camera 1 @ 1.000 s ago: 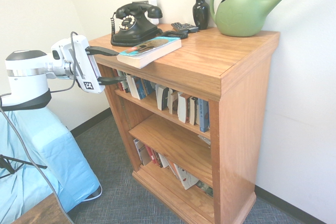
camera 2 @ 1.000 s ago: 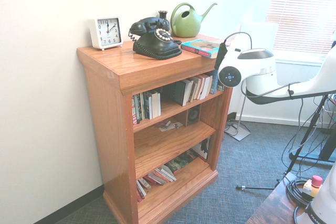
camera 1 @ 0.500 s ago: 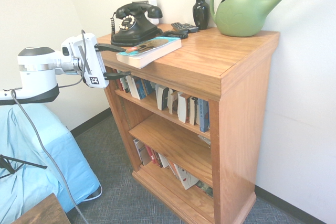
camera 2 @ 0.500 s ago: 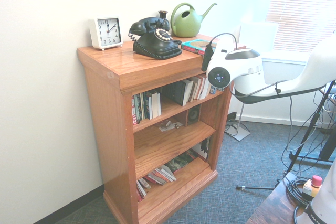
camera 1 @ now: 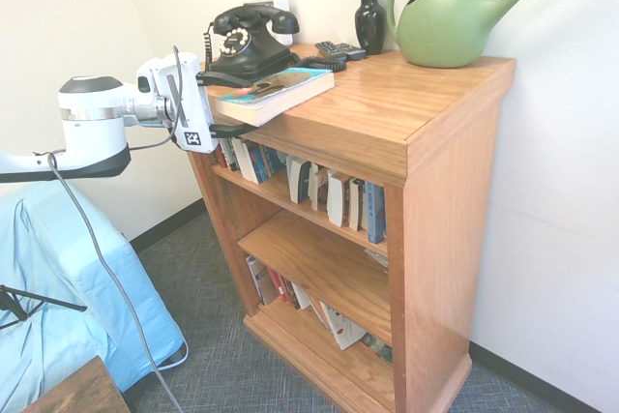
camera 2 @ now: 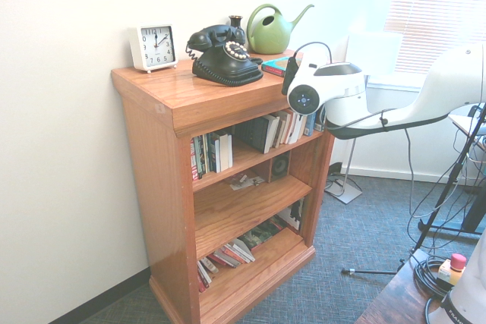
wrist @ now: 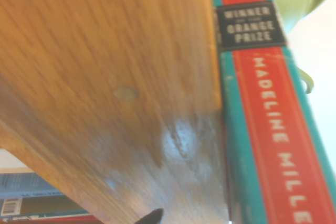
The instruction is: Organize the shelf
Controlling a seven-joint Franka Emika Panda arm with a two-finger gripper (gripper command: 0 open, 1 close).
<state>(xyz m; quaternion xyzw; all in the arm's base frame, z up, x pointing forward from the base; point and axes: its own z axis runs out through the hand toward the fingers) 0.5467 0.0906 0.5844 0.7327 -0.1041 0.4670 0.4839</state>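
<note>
Book (camera 1: 276, 92), teal cover with red spine, lies flat on the shelf's (camera 1: 387, 108) top, one end hanging past the front corner, straight ahead of the gripper (camera 1: 235, 103). Its long axis runs away from the hand, toward the black vase (camera 1: 247, 44). Gripper level, jaws released and wide, holding nothing: upper finger just over the book's near end, lower finger below that end, in front of the top's edge. Judgement: the jaws bracket the book alone, so the hand likely needn't rise before pinching it. Wrist view shows spine (wrist: 262, 108) beside the wood edge. Watering can (camera 1: 455, 16) sits well beyond, at the far corner.
</note>
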